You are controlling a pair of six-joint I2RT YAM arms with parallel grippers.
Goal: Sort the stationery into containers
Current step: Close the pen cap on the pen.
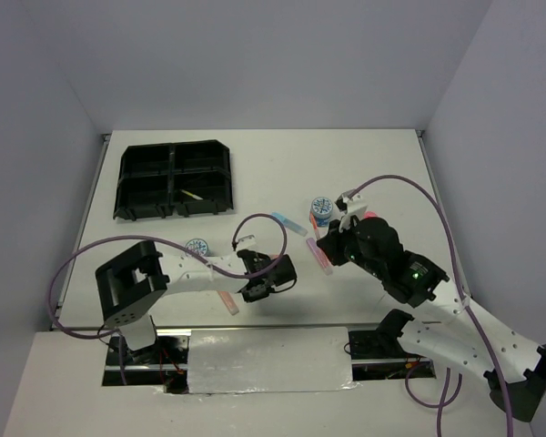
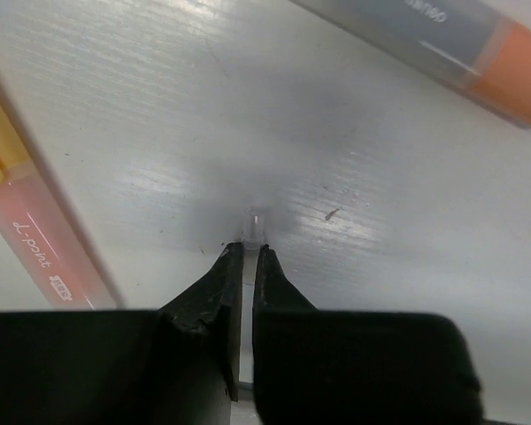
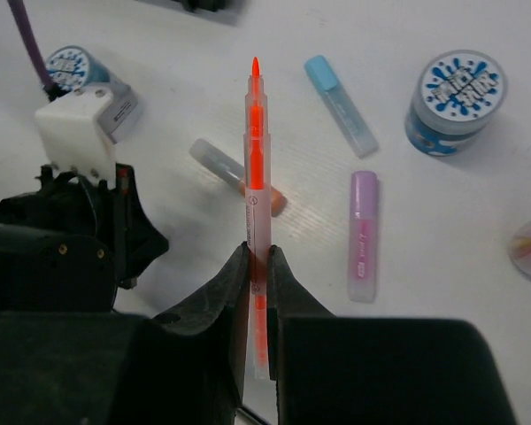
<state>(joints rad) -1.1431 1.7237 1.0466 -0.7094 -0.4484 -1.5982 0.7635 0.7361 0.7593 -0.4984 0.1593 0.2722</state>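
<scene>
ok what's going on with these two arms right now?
Mid-sort. The right gripper is shut on an orange marker. The left gripper is low over the table, closed or nearly so; something small and clear shows at its tips, can't tell what. A blue tub, blue marker and purple marker lie loose. The black tray shows one thin yellowish item.

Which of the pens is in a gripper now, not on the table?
The orange pen with the clear barrel: the right gripper clamps it, its tip bare. The blue pen, purple pen and grey pen lie loose on the table.
</scene>
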